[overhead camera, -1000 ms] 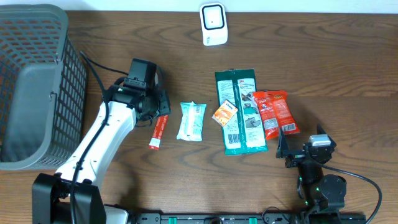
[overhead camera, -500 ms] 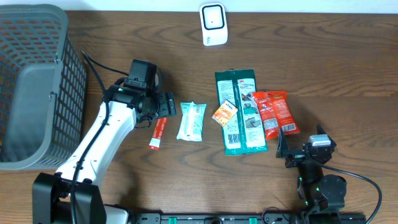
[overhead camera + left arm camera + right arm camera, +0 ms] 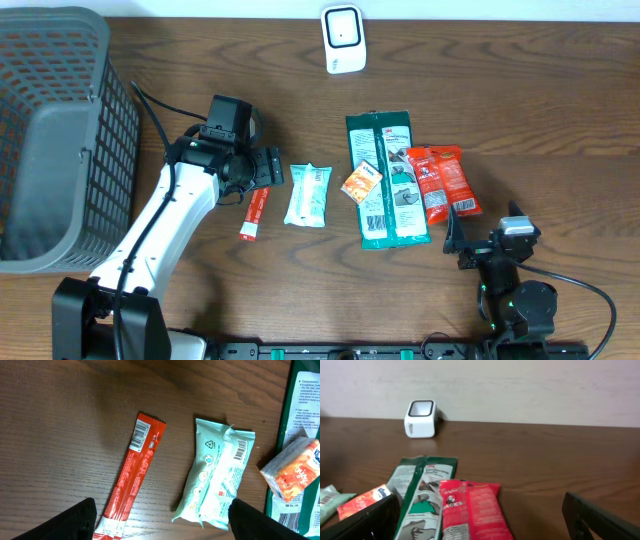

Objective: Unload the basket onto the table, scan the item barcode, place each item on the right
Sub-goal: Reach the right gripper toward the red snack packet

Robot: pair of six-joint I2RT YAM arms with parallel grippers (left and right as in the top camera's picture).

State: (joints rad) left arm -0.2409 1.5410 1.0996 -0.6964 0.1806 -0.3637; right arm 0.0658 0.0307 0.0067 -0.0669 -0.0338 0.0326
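Note:
A white scanner [image 3: 342, 39] stands at the table's far edge, also in the right wrist view [image 3: 420, 418]. Several packets lie mid-table: a red stick packet [image 3: 254, 214], a mint packet [image 3: 308, 194] with a barcode facing up [image 3: 239, 453], a green package [image 3: 385, 180], a small orange packet [image 3: 362, 181] and a red snack bag [image 3: 441, 181]. My left gripper [image 3: 265, 169] hovers open over the top end of the red stick [image 3: 131, 479], holding nothing. My right gripper [image 3: 458, 241] stands open near the front edge, just short of the red bag [image 3: 470, 510].
A grey mesh basket [image 3: 50, 130] fills the left end of the table. A black cable [image 3: 160, 115] runs from the left arm past the basket's corner. Bare wood lies between the scanner and the packets.
The left jaws have spread wider above the red stick packet's upper end. The packet lies where it was. The right arm has not moved.

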